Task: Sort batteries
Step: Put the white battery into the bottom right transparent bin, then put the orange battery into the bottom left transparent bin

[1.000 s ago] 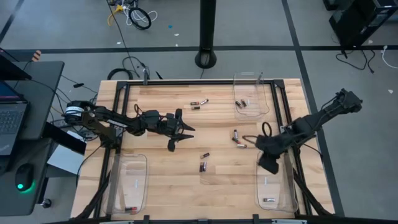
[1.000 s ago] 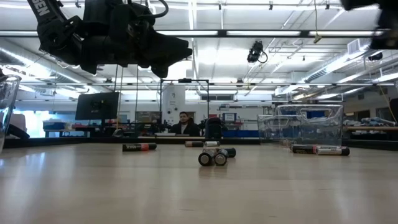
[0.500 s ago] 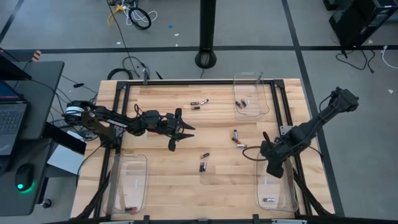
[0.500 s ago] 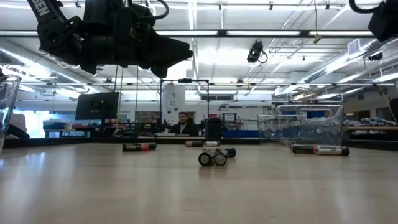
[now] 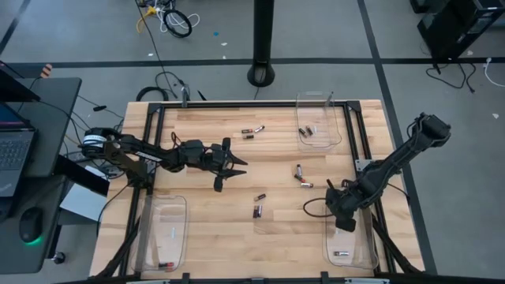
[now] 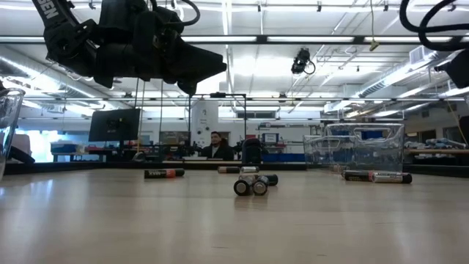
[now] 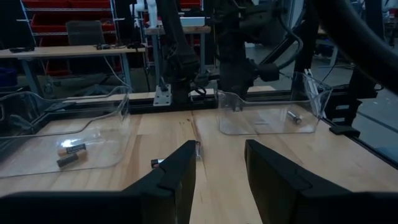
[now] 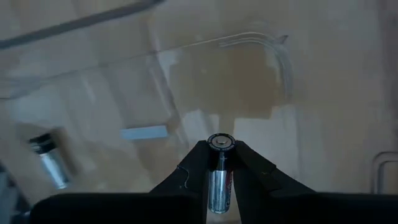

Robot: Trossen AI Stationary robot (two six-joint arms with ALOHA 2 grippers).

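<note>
Right claw [image 8: 221, 163] is clamped on a small silver-and-red cylindrical battery [image 8: 219, 180], held end-on between the two dark fingers so it can drop lengthwise. In the high view the right claw [image 5: 345, 214] sits over the rim of the near-right clear plastic tray [image 5: 364, 256], likely lined up to release the cell there; one grey cell [image 5: 342, 254] already lies in that tray, same kind by the look of it, so this seems the bin for that type. Release not yet done.

Landmark: near-right tray. Well to its left, a near-left clear plastic tray [image 5: 178, 237] holds a red-tipped cell [image 5: 164, 265] at its near end. Between the two trays, farther back on the light wooden bench [image 5: 221, 237], three loose dark batteries [image 5: 258, 204] lie unsorted. Just beyond the landmark tray's far end, three more loose batteries [image 5: 301, 176]. Left claw [image 5: 230, 169] hovers well to the left above the bench, fingers part open and empty, waiting. Farthest back, a far-right clear plastic tray [image 5: 335, 138] holds a few cells [image 5: 306, 132], and three loose cells [image 5: 252, 131] lie left of it.

Judgement: several cells are still loose, so sorting is roughly midway.
</note>
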